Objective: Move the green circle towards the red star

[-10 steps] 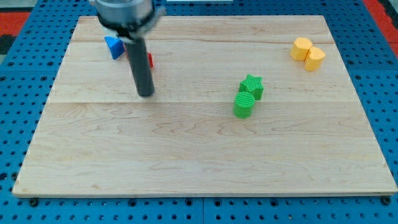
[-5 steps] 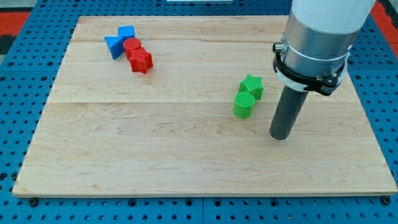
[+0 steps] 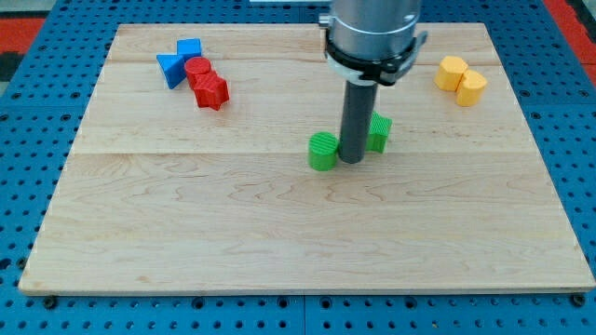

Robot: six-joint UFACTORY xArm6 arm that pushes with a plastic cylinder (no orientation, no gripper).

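Note:
The green circle (image 3: 323, 151) stands near the board's middle. My tip (image 3: 352, 160) touches its right side, between it and a green star (image 3: 378, 133) that the rod partly hides. The red star (image 3: 211, 91) lies at the view's upper left, far left of the green circle, pressed against a red circle (image 3: 196, 68).
Two blue blocks (image 3: 177, 61) sit just left of the red pair. Two yellow blocks (image 3: 462, 80) lie at the upper right. The wooden board (image 3: 279, 233) rests on a blue pegboard table.
My tip swung from the upper left to the right of the green blocks, then moved left between them. The green circle has slid left, away from the green star.

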